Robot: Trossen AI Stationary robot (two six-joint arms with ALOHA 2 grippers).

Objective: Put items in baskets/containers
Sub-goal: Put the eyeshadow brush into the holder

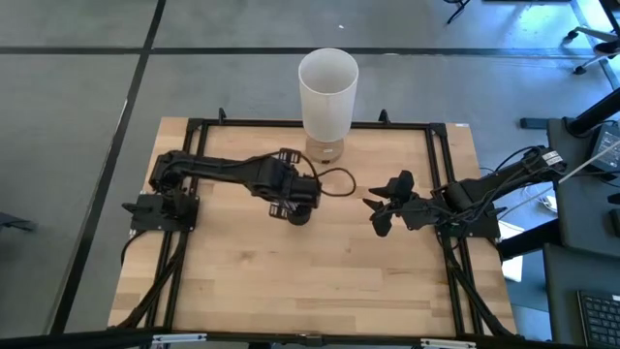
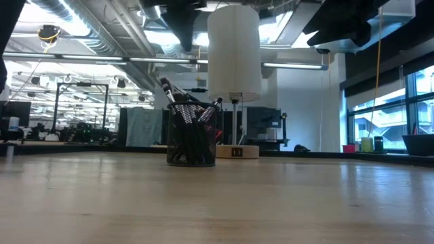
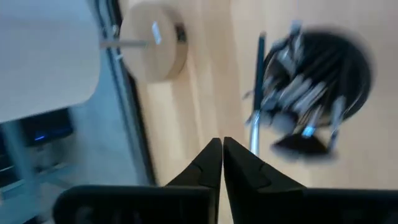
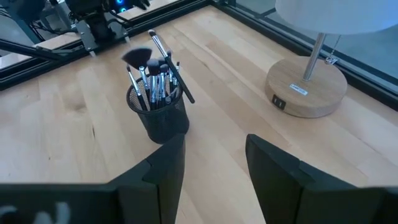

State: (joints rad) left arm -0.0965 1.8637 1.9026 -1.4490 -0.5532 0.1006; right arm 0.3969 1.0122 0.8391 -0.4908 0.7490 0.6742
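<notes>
1. Plainly, all the brushes (image 4: pixel 155 78) but one stand bristle-up inside the dark mesh cup (image 4: pixel 160 118), which sits near the middle of the table (image 1: pixel 320 281), just in front of the lamp's wooden base (image 4: pixel 306 89)
2. One long brush (image 4: pixel 171 65) lies slantwise across the cup's rim, its long axis tilted rather than upright; the rest are bunched closer to vertical
3. No brush can be seen lying loose on the bare wood in any view, so the filling looks to be finished or nearly so
4. The left gripper (image 3: pixel 222 163) hangs directly above the cup, fingers pressed together with nothing between them; from its wrist view the cup's mouth lies just ahead of and below the fingertips
5. The right gripper (image 1: pixel 386 206) waits off to the right side, near the cup but apart from it, its fingers partly open and empty
6. The left arm is the nearer one, almost straight over the cup, so any further move, likely a lift clear, would run along the vertical, and the leaning brush is the thing it could catch
</notes>
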